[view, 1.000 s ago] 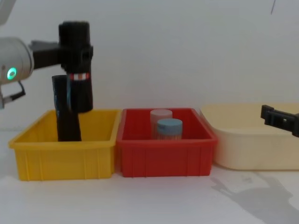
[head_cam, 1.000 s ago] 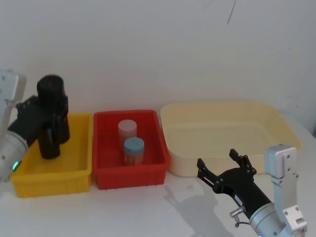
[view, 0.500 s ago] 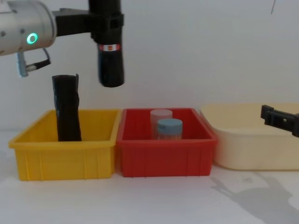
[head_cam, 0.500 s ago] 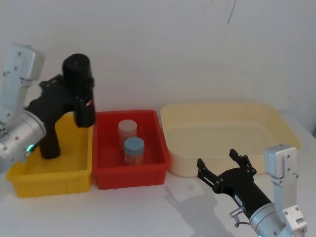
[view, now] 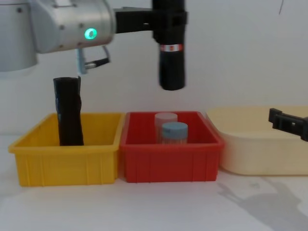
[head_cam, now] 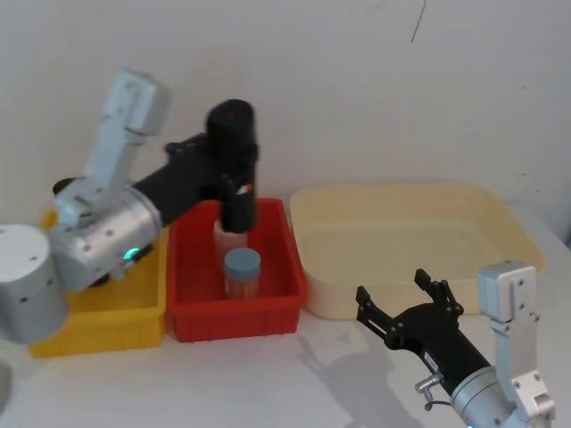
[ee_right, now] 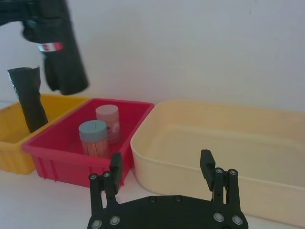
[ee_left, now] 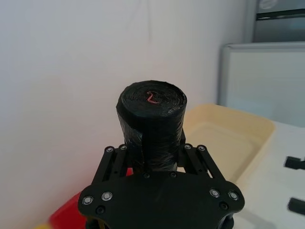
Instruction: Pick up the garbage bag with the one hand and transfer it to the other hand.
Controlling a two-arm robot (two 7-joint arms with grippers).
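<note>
A white bench (head_cam: pixel 268 374) carries a wide cream tub (head_cam: pixel 401 190) on the right, a red bin (head_cam: pixel 236 321) in the middle and a yellow bin (head_cam: pixel 98 325) on the left. The left pincer (head_cam: pixel 228 169) is clamped on the garbage bag (view: pixel 172 67), a black banded roll held upright, long axis vertical, high above the red bin. The right pincer (head_cam: pixel 397 290) sits low in front of the tub, jaws spread wide and empty. The bag lies up and to its left, well apart, so the handover likely needs both arms to close that gap. A crinkled roll (view: pixel 68 110) stands in the yellow bin.
</note>
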